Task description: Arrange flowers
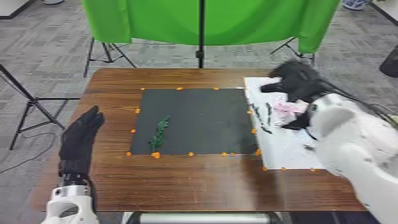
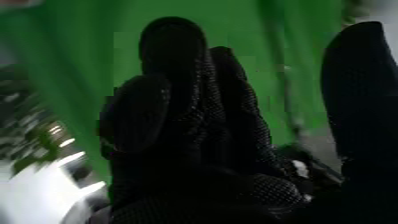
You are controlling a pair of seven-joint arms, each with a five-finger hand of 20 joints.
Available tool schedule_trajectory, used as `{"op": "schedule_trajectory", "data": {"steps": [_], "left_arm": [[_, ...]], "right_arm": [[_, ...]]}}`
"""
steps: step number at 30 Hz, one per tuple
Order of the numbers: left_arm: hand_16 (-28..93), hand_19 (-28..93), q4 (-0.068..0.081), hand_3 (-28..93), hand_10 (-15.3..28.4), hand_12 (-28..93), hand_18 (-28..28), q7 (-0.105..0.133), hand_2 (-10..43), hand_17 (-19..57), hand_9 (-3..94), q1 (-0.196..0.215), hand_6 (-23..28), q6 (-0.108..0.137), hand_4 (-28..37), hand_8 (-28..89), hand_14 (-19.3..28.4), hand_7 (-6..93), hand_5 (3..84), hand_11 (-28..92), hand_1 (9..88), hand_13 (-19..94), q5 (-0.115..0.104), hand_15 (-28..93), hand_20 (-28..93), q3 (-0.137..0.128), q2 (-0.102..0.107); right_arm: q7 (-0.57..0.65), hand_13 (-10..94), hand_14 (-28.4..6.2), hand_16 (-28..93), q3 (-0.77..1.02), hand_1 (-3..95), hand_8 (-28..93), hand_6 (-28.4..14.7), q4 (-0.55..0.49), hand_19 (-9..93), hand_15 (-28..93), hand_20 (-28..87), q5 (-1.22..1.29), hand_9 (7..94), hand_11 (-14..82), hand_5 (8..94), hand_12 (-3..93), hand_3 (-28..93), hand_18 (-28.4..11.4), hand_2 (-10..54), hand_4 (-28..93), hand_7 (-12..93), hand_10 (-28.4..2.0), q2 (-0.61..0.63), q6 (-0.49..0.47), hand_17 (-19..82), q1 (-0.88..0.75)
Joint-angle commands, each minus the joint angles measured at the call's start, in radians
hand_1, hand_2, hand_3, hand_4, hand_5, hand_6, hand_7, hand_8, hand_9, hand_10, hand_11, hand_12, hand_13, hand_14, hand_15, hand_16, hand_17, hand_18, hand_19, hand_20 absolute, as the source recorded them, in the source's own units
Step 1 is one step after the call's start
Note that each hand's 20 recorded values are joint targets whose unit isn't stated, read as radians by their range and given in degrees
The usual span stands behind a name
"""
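Observation:
In the head view my right hand (image 1: 304,82) is over the upper part of the white sheet (image 1: 306,157), blurred, with its fingers apart. Close beside it, a pink flower (image 1: 289,107) and some thin dark green stems (image 1: 268,112) lie on the sheet. A leafy green sprig (image 1: 161,132) rests lengthwise on the left part of the dark mat (image 1: 209,122). My left hand (image 1: 80,140) is open at the table's left side, fingers straight and pointing forward. In the right wrist view, my right hand (image 2: 191,110) stands open, with nothing visibly held.
Orange markers (image 1: 155,155) line the edges of the mat and sheet on the brown table (image 1: 178,187). A green cloth (image 1: 160,22) hangs on a stand behind the table. Another black stand (image 1: 34,100) is to the left.

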Motion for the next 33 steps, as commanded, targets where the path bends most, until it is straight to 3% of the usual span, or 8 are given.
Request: {"op": "schedule_trajectory", "data": {"steps": [1, 10, 21, 33], "left_arm": [[6, 1, -0.002, 70, 12.0, 14, 11.1, -0.022, -3.3, 1.3, 40.6, 0.009, 3.0, -0.001, -26.5, -5, 14.6, 10.8, 44.5, 10, 20.8, 29, 0.019, 10, 18, -0.003, 0.001], [6, 1, -0.008, 69, 12.1, 14, 11.1, -0.031, -3.4, 1.3, 40.6, 0.019, 3.0, -0.006, -25.2, -5, 14.7, 10.9, 44.4, 11, 21.8, 29, 0.026, 10, 18, -0.011, 0.003], [6, 1, -0.013, 69, 12.0, 14, 11.2, -0.038, -3.7, 1.3, 40.5, 0.031, 3.0, -0.011, -24.4, -5, 14.7, 10.8, 44.3, 11, 22.3, 29, 0.026, 10, 18, -0.015, 0.000], [6, 1, -0.010, 69, 12.1, 14, 11.2, -0.038, -3.8, 1.3, 40.7, 0.026, 3.0, -0.015, -24.2, -5, 14.8, 10.7, 44.2, 11, 22.3, 29, 0.027, 10, 18, -0.010, -0.003]], "right_arm": [[0.074, 74, -11.9, 32, 0.333, 31.1, -4, -6.7, 0.015, 93, 58, 46, -0.106, 62.4, 15.4, 56.5, 25.9, 60, -17.2, -9.5, -13, 7, -19.2, 0.047, -0.053, 51, -0.395], [0.104, 74, -11.6, 31, 0.456, 32.0, -4, -6.6, 0.013, 93, 59, 47, -0.092, 61.8, 15.7, 56.3, 25.8, 60, -16.9, -9.5, -19, 7, -18.8, 0.039, -0.107, 51, -0.574], [0.123, 76, -10.4, 31, 0.479, 32.9, -5, -6.7, 0.034, 93, 59, 47, -0.082, 66.9, 16.8, 60.4, 24.5, 59, -15.6, -9.5, -21, 9, -17.9, -0.003, -0.073, 53, -0.656], [0.068, 83, -5.8, 32, 0.322, 45.7, -7, -2.8, 0.142, 93, 59, 50, -0.231, 77.2, 22.0, 68.7, 23.2, 61, -12.9, -9.5, -26, 15, -13.4, 0.012, 0.184, 58, -0.631]]}}
